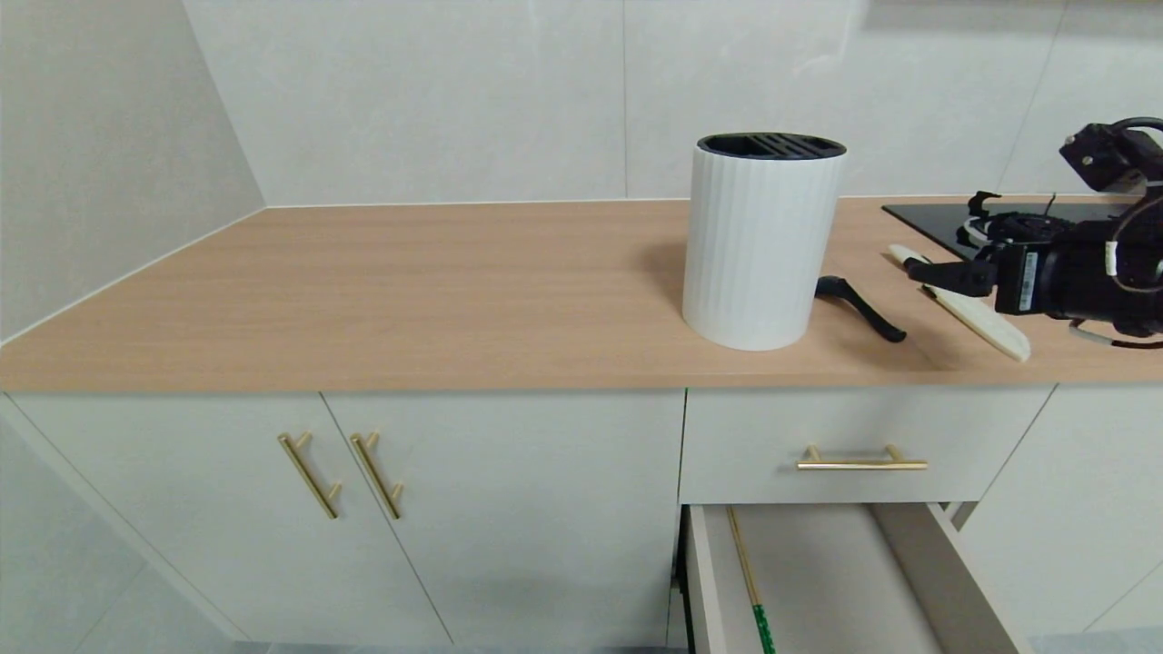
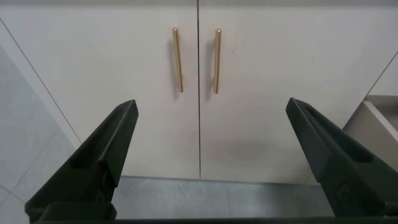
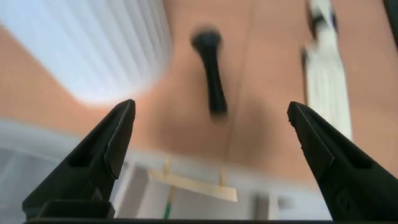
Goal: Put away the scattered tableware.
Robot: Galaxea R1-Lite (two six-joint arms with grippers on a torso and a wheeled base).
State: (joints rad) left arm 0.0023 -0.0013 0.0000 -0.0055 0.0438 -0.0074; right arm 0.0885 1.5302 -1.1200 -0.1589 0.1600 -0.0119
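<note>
Worktop (image 1: pixel 409 291) is judged part-cleared: black-handled utensil (image 1: pixel 859 309) and cream utensil (image 1: pixel 977 318) are left by its right edge, chopsticks (image 1: pixel 745 568) are stowed in the drawer (image 1: pixel 918 581); left gripper (image 2: pixel 211 134) and right gripper (image 3: pixel 210 134) are held released.

The light here is soft and even, bright on the wall tiles. The white holder (image 1: pixel 761 245) drops only a faint, soft-edged shadow on the wooden counter (image 1: pixel 409 291) around its foot. The cupboard doors (image 2: pixel 261 124) sit dimmer, with a grey shade low down. In the right wrist view the holder and the black handle (image 3: pixel 211 74) are smeared with blur. Towards the head view's left edge, the door handles (image 1: pixel 309 474) lean outward.
</note>
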